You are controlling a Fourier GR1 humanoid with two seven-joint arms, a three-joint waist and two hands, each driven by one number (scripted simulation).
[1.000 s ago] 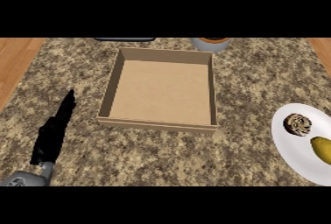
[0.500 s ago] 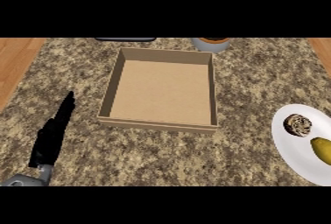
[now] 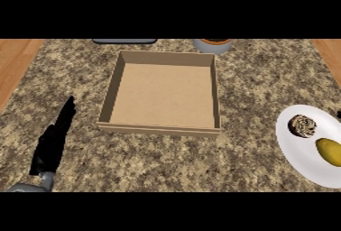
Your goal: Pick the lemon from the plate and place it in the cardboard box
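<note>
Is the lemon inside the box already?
No, the lemon sits on the white plate, to the right of the cardboard box.

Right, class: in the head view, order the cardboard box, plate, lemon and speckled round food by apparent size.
1. cardboard box
2. plate, cut off at the view's right edge
3. lemon and speckled round food: about alike, lemon at the view's edge, so unranked

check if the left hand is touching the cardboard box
Apart. The head view shows the left hand at lower left, fingers straight, with a strip of counter between it and the cardboard box.
</note>
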